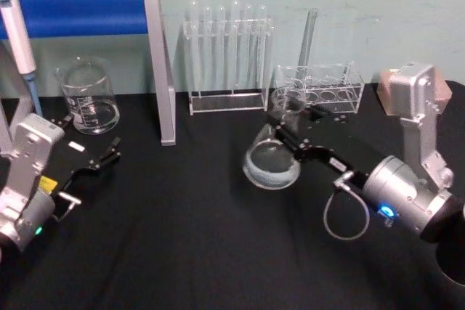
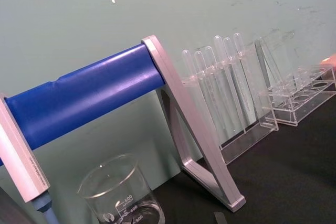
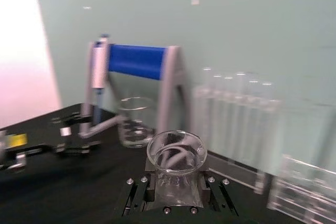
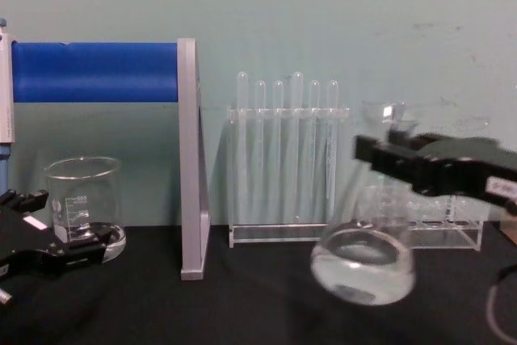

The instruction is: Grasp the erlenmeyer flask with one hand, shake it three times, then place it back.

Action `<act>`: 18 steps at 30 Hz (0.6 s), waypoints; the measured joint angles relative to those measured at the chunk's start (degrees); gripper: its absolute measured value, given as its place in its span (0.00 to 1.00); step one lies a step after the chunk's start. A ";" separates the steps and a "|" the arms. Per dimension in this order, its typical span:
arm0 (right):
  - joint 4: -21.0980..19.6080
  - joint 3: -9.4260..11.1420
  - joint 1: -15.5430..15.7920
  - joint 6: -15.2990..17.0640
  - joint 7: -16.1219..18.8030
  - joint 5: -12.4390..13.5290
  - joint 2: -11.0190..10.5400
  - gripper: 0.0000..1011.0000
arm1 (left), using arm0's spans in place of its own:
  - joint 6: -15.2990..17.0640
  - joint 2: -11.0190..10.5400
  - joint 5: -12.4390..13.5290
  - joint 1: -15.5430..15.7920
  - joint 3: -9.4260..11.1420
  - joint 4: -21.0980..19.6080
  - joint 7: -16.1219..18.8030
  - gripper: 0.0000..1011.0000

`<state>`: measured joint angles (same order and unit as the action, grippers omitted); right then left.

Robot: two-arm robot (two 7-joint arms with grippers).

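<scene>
Cloth [image 1: 189, 252], black, covers your worktop [image 1: 131, 281]; green wall [image 1: 363, 5] behind. Fingers [image 4: 380, 153] of your right gripper [image 1: 287, 132] pinch the tilted erlenmeyer flask [image 1: 271, 163]; left gripper [image 1: 96, 172] sits spread, empty.

Erlenmeyer flask [image 1: 271, 165]: clear glass cone, narrow neck, flared rim, wide round base; hanging tilted, neck leaning away from the robot and to its right, over table's [image 1: 182, 252] centre-right. Right gripper [image 1: 289, 136]: black flat fingers clamping flask neck, reaching in from right.

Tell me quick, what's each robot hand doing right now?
Left gripper: open, holding nothing.
Right gripper: closed on the neck of the erlenmeyer flask, which is tilted.
</scene>
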<state>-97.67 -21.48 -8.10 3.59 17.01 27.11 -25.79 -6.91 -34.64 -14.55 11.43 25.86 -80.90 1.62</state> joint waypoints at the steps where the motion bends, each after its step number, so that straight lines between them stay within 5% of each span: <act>1: -0.60 0.91 0.66 0.30 -1.60 -0.52 0.17 0.44 | 0.00 0.00 0.00 0.00 0.00 0.00 0.00 0.99; 8: -3.27 5.59 3.42 1.55 -9.07 -3.02 1.25 0.44 | 0.00 0.00 0.00 0.00 0.00 -0.01 0.00 0.99; 18: -5.20 9.93 6.06 2.93 -14.26 -5.06 2.41 0.44 | 0.00 0.00 0.00 0.00 0.00 0.00 0.00 0.99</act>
<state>-102.87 -11.54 -2.04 6.52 2.75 22.06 -23.37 -6.91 -34.65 -14.55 11.43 25.86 -80.90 1.62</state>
